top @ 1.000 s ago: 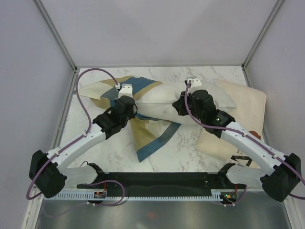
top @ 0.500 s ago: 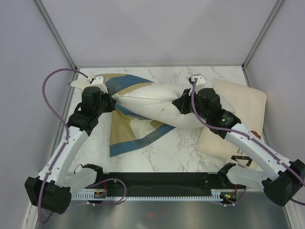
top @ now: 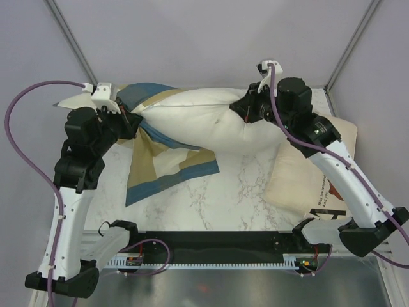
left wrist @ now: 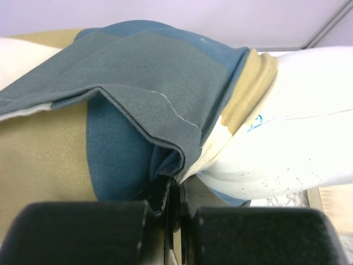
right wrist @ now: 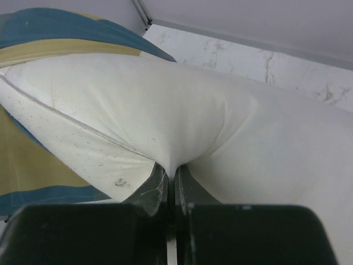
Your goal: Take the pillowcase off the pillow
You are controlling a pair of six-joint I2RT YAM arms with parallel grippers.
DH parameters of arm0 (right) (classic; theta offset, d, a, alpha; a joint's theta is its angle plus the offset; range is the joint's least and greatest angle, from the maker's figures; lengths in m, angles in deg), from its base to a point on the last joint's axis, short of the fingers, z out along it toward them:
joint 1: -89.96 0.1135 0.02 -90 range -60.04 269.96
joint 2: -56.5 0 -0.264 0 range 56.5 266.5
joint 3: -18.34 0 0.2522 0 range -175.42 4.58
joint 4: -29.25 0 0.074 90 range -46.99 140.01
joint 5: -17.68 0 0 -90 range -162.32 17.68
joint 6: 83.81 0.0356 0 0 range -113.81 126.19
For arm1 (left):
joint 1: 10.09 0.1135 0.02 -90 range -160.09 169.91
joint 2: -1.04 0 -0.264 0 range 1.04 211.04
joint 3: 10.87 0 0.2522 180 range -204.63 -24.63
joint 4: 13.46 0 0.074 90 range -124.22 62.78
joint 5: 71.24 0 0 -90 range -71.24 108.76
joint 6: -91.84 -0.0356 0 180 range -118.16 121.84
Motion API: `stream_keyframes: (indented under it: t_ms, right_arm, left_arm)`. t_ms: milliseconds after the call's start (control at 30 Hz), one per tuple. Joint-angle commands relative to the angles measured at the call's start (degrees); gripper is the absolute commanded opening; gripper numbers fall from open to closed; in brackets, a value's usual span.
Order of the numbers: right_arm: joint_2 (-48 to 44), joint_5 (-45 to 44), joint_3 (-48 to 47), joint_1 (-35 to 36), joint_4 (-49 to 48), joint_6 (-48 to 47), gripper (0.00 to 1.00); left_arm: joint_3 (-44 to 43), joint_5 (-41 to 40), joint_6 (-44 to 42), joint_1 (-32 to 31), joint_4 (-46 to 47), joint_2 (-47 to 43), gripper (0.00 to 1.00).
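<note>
- Your table (top: pixel 246 192) sits under everything. I think the arms hold the load up off it so the cloth can slide without rubbing.
- The pillow (top: pixel 192 121) hangs stretched between your two arms, over the far part of the table. Most of it is bare and white. Only its left end is inside the cover.
- The pillowcase (top: pixel 167 167) is bunched on that left end. The rest hangs down loose in blue, tan and cream, so I think it is nearly off.
- The flat cream pillow (top: pixel 300 182) lies at the right, under your right arm. It is not part of this job.
- Your left gripper (left wrist: pixel 175 193) has its fingers pinched tight on a fold of the pillowcase. That way a pull moves only the cover.
- Your right gripper (right wrist: pixel 170 179) has its fingers clamped on a pinch of the pillow's white cloth, to hold the pillow back.
- The small blue tag (left wrist: pixel 255 122) on the pillow peeks out just beside the cover's tan edge.
</note>
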Motion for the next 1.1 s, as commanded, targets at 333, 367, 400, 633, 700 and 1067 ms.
stream_keyframes:
  t_ms: [333,367,400,633,700,1067]
  right_arm:
    - [1.61,13.08,-7.53,-4.30,7.65,-3.54,0.00]
    - [1.78,13.97,-7.44,-4.30,7.57,-3.54,0.00]
    - [2.48,14.58,-7.70,-4.30,7.74,-3.80,0.00]
    - [23.97,26.89,-15.33,-10.10,7.48,-1.69,0.00]
    - [29.00,25.93,-17.53,-10.54,7.39,-1.34,0.00]
    - [43.97,17.49,-22.38,-10.63,-4.90,8.75,0.00]
  left_arm:
    - [-5.31,6.68,-5.10,3.67,-7.09,2.50,0.02]
    - [-5.85,7.73,-4.74,3.67,-7.79,3.55,0.02]
    - [-5.94,9.83,-4.39,3.67,-8.15,6.52,0.02]
    - [-6.99,9.24,-3.86,3.67,-7.54,24.27,0.02]
    - [-8.74,7.58,-3.86,3.67,-7.19,27.19,0.02]
    - [3.80,1.15,1.66,-1.86,1.59,14.04,1.00]
